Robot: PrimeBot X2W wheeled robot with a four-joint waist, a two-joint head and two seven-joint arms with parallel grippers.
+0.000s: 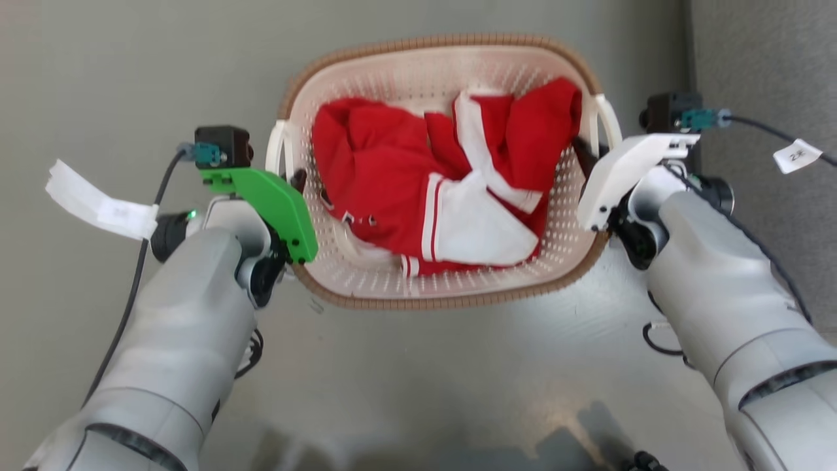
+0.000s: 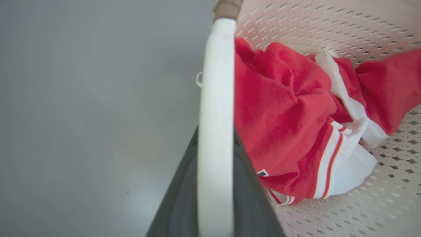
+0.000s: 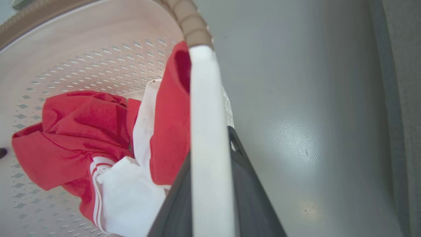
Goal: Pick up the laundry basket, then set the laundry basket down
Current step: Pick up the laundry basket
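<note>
The laundry basket [image 1: 431, 44], cream perforated plastic with a brown woven-look rim, sits centred between my arms and holds a crumpled red and white garment [image 1: 431, 183]. My left gripper [image 1: 297, 182] is shut on the basket's white left handle [image 1: 278, 147]. My right gripper [image 1: 586, 156] is shut on the white right handle [image 1: 608, 118]. In the left wrist view the handle [image 2: 215, 82] runs up between my dark fingers [image 2: 181, 204], with the garment [image 2: 289, 131] beside it. The right wrist view shows its handle [image 3: 204, 98] clamped between dark fingers [image 3: 253, 200]. Whether the basket is off the floor I cannot tell.
Smooth grey floor [image 1: 131, 65] lies all around the basket. A darker grey strip [image 1: 765, 65] runs down the far right. Cables with white paper tags [image 1: 98, 203] [image 1: 796, 155] trail from both wrists.
</note>
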